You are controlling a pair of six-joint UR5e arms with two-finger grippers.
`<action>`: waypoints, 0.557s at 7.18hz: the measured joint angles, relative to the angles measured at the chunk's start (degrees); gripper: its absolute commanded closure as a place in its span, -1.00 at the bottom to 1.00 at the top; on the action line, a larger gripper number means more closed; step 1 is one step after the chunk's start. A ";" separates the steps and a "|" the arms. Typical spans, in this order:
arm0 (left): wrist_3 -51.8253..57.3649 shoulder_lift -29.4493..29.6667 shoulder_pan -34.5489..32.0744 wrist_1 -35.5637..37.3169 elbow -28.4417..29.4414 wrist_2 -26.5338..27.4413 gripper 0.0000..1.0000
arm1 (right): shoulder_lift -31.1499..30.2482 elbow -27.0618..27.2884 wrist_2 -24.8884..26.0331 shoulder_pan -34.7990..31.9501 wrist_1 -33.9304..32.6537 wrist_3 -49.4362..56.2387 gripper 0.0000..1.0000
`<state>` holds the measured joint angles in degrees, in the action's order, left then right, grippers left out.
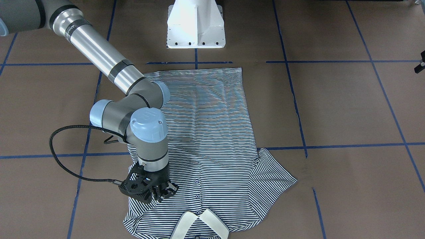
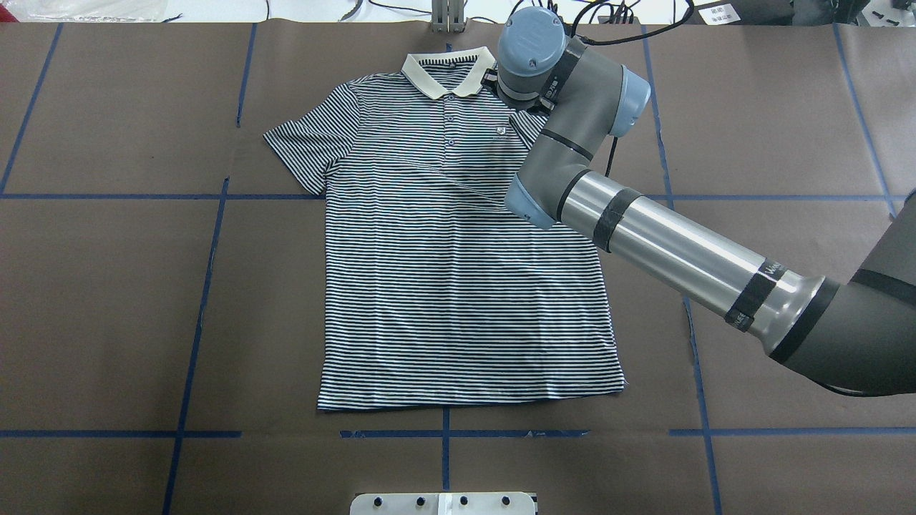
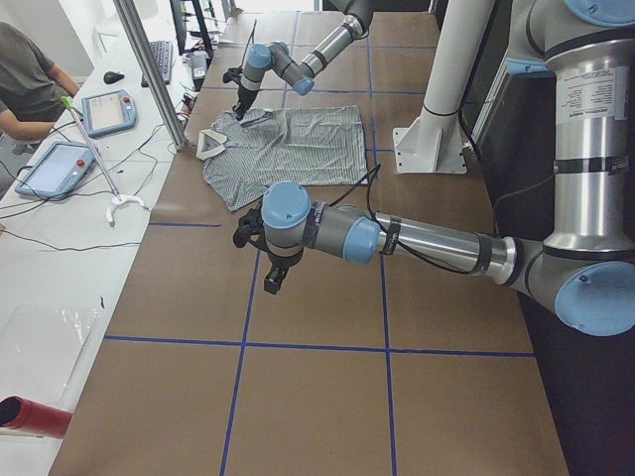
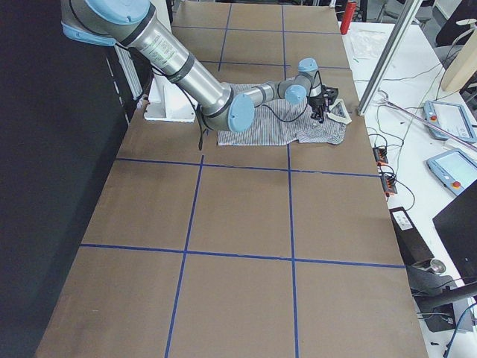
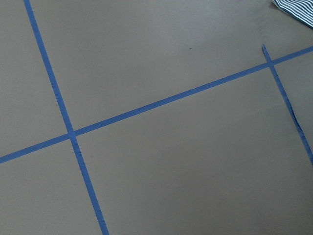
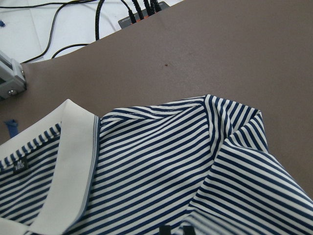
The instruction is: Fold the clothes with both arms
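Table (image 2: 107, 286) brown, blue-taped | polo shirt (image 2: 444, 272) flat, collar 12 o'clock | right gripper (image 1: 163, 195) narrow, apparently pinching 1 o'clock shoulder | left gripper (image 3: 275, 281) well apart, opening cannot be told | step: initial grasp; next: left must reach 11 o'clock shoulder

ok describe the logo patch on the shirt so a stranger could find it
Find the striped polo shirt on the brown table, then its cream collar. Below it, between button placket and right arm, sits the small white logo patch, alone breaking the stripes.
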<state>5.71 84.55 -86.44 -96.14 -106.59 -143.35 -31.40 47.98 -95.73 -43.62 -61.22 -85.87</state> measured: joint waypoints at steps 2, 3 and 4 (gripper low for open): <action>-6.75 0.62 1.78 -1.21 -0.26 -3.37 -0.99 | 0.15 0.56 0.11 0.02 -0.06 -0.06 -1.00; -15.25 2.17 5.24 -4.60 0.25 -4.52 -0.95 | -0.12 2.50 -0.48 -0.19 -0.25 -0.19 -1.00; -26.08 5.92 9.92 -8.54 2.15 -3.77 -0.92 | -1.38 5.74 -1.94 -0.66 -0.46 -0.27 -1.00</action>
<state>-20.37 90.47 -76.52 -104.68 -104.45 -147.12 -32.78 53.72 -97.67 -44.28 -61.68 -86.14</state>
